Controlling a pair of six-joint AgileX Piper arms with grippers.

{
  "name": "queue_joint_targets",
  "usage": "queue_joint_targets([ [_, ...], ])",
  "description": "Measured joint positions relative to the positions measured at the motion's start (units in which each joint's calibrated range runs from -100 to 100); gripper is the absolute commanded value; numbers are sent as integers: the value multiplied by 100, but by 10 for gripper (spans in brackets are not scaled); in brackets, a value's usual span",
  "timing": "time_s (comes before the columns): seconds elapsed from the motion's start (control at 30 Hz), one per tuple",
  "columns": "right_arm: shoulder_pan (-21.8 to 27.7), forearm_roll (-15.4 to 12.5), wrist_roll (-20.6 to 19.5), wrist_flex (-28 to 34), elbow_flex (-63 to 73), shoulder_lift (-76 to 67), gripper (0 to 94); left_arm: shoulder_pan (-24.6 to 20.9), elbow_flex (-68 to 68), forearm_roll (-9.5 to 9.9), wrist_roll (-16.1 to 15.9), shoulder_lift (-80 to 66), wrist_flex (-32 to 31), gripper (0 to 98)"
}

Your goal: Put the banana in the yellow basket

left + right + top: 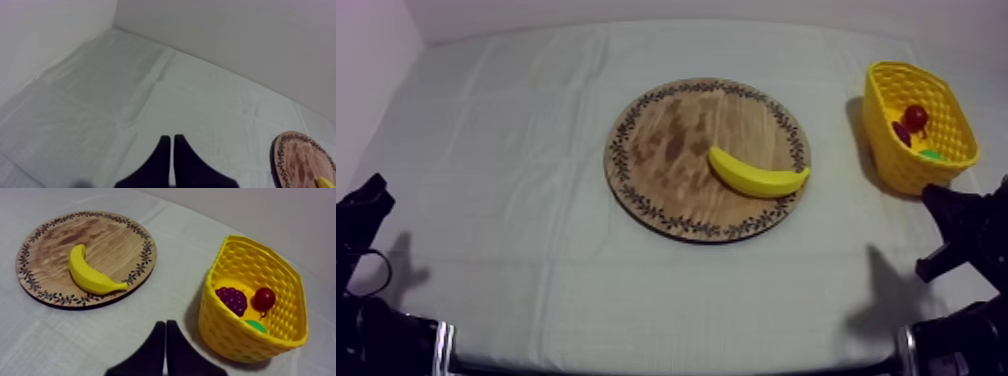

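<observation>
Top view: banana (751, 178) untouched on wooden board (666, 150); our left tool (171, 136) and right tool (165, 322) sit closed, empty; right should open, reach.

Top cam looks down slantwise on table (516, 250); wrist cams low, fwd-facing; all share board (107, 238).

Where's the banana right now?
In the top view the banana lies on the right part of the wooden board, near its rim, toward the yellow basket on the right.

You're looking at a yellow banana (754, 176), a brown board (666, 150) sporting a dark leafy rim pattern, and a yellow lattice basket (892, 165).
</observation>
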State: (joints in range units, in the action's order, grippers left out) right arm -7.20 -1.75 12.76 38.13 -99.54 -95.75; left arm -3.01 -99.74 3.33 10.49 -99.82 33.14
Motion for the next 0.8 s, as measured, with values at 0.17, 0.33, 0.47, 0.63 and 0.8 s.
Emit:
queue_joint_targets([
  [0.17, 0, 0, 0, 0, 0, 0, 4, 0, 0, 0, 0, 0, 0, 1],
  [0.33, 0, 0, 3, 0, 0, 0, 4, 0, 0, 0, 0, 0, 0, 1],
  [0.47, -10, 0, 3, 0, 0, 0, 4, 0, 0, 0, 0, 0, 0, 1],
  [0.63, -207, 0, 15, 0, 0, 0, 4, 0, 0, 0, 0, 0, 0, 1],
  [0.8, -520, 0, -195, 0, 0, 0, 3, 0, 0, 0, 0, 0, 0, 1],
])
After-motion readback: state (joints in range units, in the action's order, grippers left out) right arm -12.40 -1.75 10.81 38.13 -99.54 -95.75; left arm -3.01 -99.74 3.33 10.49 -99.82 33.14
